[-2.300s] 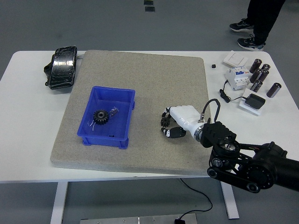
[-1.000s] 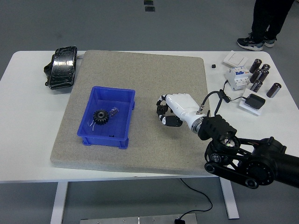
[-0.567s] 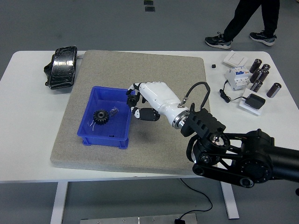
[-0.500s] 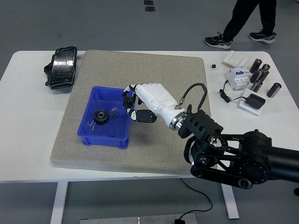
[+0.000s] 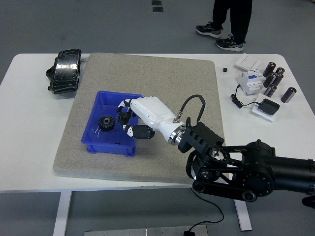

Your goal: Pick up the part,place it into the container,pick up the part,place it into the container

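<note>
Blue container (image 5: 132, 101): gear (image 5: 105, 121) inside; right hand (image 5: 140, 114) over it, fingers curled.

One high head view looks forward and down over the whole white table (image 5: 29, 147).

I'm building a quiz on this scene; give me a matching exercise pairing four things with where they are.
Things:
1. gear
2. robot hand
3. black pouch
4. blue bin

Places:
A. far left corner of the table
B. on the grey mat
C. lying inside the bin
D. reaching over the bin's right side

Pairs: 1-C, 2-D, 3-A, 4-B
</note>
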